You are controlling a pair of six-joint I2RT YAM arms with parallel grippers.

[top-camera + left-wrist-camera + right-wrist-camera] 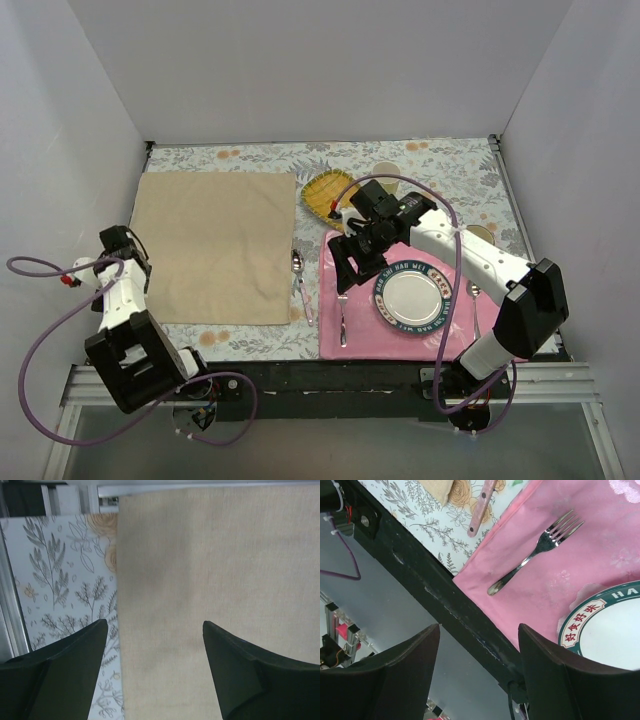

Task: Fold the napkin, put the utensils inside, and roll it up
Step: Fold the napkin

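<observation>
The beige napkin (215,245) lies flat and unfolded on the left of the table. My left gripper (128,252) hovers over its left edge, open. In the left wrist view that edge of the napkin (215,575) runs between the spread fingers of the left gripper (154,625), which holds nothing. A fork (343,320) lies on the pink mat's left side, also seen in the right wrist view as the fork (540,547). One spoon (298,268) lies between napkin and mat, another spoon (474,300) right of the plate. My right gripper (348,268) hangs open above the mat's left part, empty (479,627).
A green-rimmed plate (412,297) sits on the pink mat (335,345). A small yellow woven basket (327,192) lies behind the mat. The table's black front edge (445,600) runs just beyond the mat. White walls close in the left, back and right sides.
</observation>
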